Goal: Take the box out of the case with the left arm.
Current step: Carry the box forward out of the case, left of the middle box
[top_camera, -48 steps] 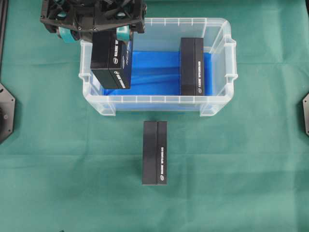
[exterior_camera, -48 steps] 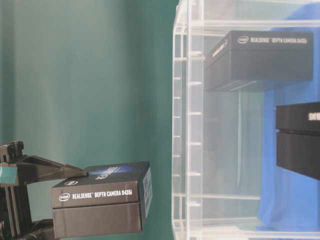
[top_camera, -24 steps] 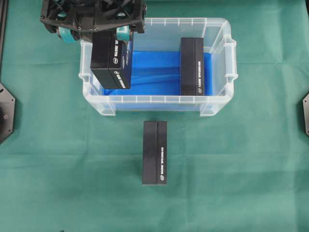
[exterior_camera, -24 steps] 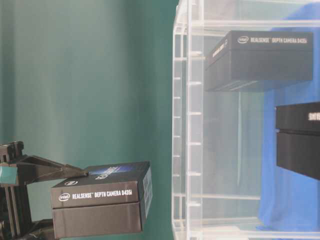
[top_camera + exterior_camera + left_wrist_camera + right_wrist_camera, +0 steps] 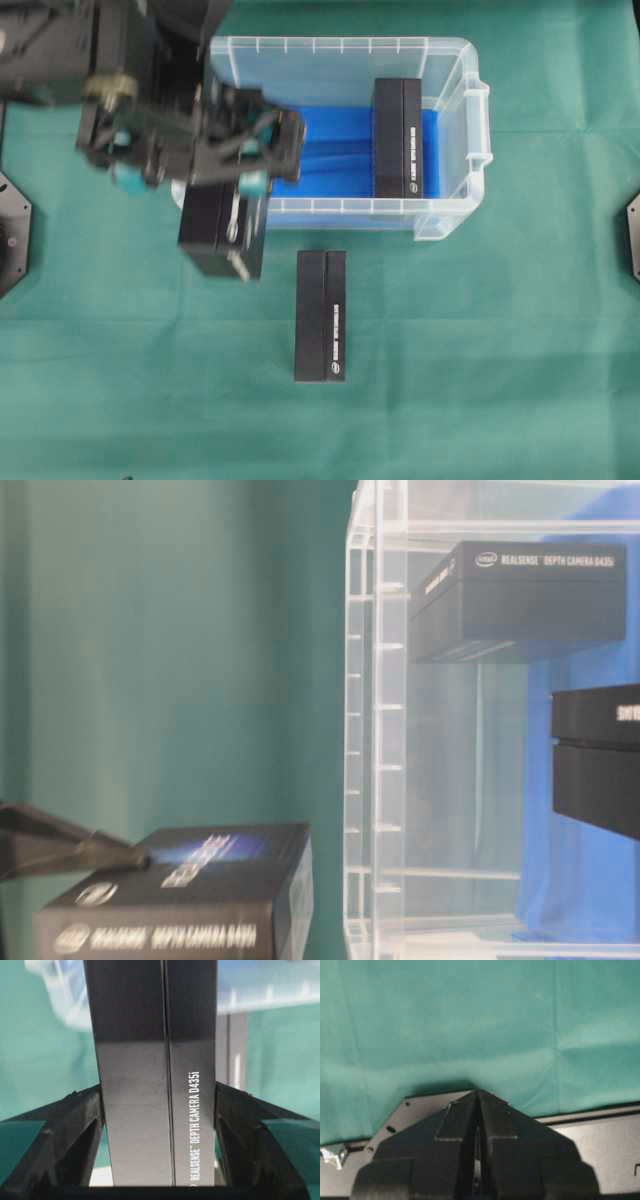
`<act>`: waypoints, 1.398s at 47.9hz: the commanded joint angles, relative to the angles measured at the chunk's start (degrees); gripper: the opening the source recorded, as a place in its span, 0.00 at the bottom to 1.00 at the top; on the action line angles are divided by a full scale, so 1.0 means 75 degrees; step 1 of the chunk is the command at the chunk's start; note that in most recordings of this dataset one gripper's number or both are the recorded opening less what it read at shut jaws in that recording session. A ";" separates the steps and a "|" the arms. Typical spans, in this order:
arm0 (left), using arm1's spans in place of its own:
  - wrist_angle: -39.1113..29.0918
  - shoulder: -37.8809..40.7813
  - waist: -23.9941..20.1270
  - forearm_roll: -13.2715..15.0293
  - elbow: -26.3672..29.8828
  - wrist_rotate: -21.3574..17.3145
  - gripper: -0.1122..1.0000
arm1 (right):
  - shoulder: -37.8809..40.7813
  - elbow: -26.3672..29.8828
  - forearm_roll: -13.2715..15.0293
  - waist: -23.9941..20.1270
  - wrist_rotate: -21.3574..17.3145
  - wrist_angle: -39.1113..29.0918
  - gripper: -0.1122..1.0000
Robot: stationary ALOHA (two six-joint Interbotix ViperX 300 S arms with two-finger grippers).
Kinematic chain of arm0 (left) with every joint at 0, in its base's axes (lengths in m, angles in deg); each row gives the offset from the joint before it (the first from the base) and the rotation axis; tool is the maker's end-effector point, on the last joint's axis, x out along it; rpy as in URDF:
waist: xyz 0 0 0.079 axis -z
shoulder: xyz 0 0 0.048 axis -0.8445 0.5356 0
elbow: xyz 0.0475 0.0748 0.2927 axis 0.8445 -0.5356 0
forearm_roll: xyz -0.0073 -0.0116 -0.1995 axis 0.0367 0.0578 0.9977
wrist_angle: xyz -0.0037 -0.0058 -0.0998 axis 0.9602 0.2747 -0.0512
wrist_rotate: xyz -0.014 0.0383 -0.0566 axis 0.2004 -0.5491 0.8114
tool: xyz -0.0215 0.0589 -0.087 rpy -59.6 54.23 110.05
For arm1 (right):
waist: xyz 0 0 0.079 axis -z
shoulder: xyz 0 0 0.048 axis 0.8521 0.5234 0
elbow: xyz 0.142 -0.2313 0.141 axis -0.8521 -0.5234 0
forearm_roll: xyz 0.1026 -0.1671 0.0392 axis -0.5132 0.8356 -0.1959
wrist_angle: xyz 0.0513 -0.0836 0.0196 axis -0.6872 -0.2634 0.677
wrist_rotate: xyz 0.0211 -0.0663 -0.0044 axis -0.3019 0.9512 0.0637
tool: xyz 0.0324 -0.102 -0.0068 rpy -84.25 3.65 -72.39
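On the green cloth, towards the near edge in the overhead view, a black box lies alone just in front of the case. Its white side print is too small to read there.

To its left, over the cloth and outside the case's near left corner, the left claw clamps a second black box, the one to be taken out, between its teal-padded fingers. The left wrist view shows both fingers pressed against the box's long sides, with "REALSENSE DEPTH CAMERA D435i" running along its edge. The table-level view shows this box beside the case's ribbed wall, blurred.

Farther back, the clear case stands on the cloth with blue lining on its floor. A third black box stands on edge inside, towards the right end; the table-level view reads "intel REALSENSE DEPTH CAMERA D435i" on it.

The right claw sits over cloth and a black plate, its jaws closed together on nothing.
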 commanded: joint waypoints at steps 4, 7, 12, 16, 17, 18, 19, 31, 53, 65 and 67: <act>-0.0012 -0.0363 0.0867 -0.0023 0.0047 0.0797 0.65 | 0.0012 0.0117 0.0035 0.0000 0.0012 0.0035 0.10; -0.0012 -0.0352 0.1184 -0.0023 0.0035 0.1172 0.65 | 0.0012 0.0117 0.0023 0.0000 0.0012 0.0035 0.10; -0.0012 -0.0352 0.1687 -0.0023 0.0035 0.1781 0.65 | 0.0012 0.0117 0.0023 0.0000 0.0012 0.0035 0.10; -0.0012 -0.0340 0.2039 -0.0023 0.0035 0.2262 0.65 | 0.0023 0.0117 0.0023 0.0000 0.0012 0.0035 0.10; -0.0012 -0.0340 0.2145 -0.0023 0.0035 0.2391 0.65 | 0.0035 0.0117 0.0035 0.0000 0.0012 0.0035 0.10; -0.0012 -0.0316 0.2203 -0.0023 0.0035 0.2473 0.65 | 0.0035 0.0117 0.0023 -0.0012 0.0012 0.0023 0.10; -0.0012 -0.0316 0.2250 -0.0035 0.0023 0.2531 0.65 | 0.0047 0.0117 0.0023 0.0000 0.0012 0.0023 0.10; -0.0012 -0.0352 0.2426 -0.0059 -0.0047 0.2766 0.65 | 0.0047 0.0117 0.0012 0.0000 0.0000 0.0035 0.10; 0.0691 -0.0363 0.2438 -0.0094 -0.1242 0.2871 0.65 | 0.0059 0.0105 0.0012 0.0000 -0.0035 0.0035 0.10; 0.2074 -0.0293 0.2426 -0.0281 -0.2602 0.3012 0.65 | 0.0059 0.0105 0.0012 0.0000 -0.0035 0.0023 0.10; 0.2297 -0.0281 0.2438 -0.0281 -0.2789 0.3070 0.65 | 0.0059 0.0094 0.0012 0.0000 -0.0035 0.0023 0.10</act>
